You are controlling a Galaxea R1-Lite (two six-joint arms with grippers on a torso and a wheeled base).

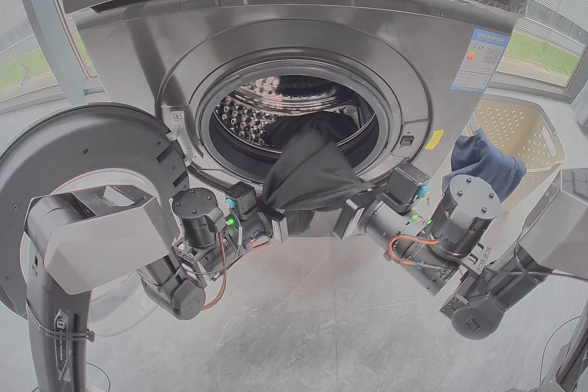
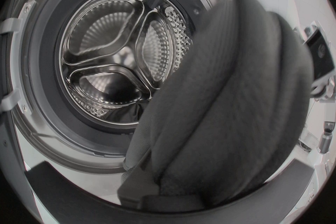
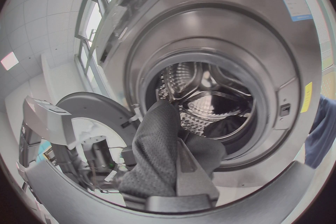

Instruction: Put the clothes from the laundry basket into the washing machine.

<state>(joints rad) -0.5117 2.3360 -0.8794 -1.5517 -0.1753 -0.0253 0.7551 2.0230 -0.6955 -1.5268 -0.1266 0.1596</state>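
— Where is the black mesh garment [image 1: 309, 173]?
— We see it held up in front of the door opening of the grey steel washing machine [image 1: 392, 38], outside the drum [image 1: 251, 108].
— And the grip?
— Our left gripper [image 2: 164, 196] and right gripper [image 3: 182, 196] both pinch its lower part.

Head view looks down at washing machine [image 1: 294, 38], both wrist views close, facing its drum [image 2: 105, 56]
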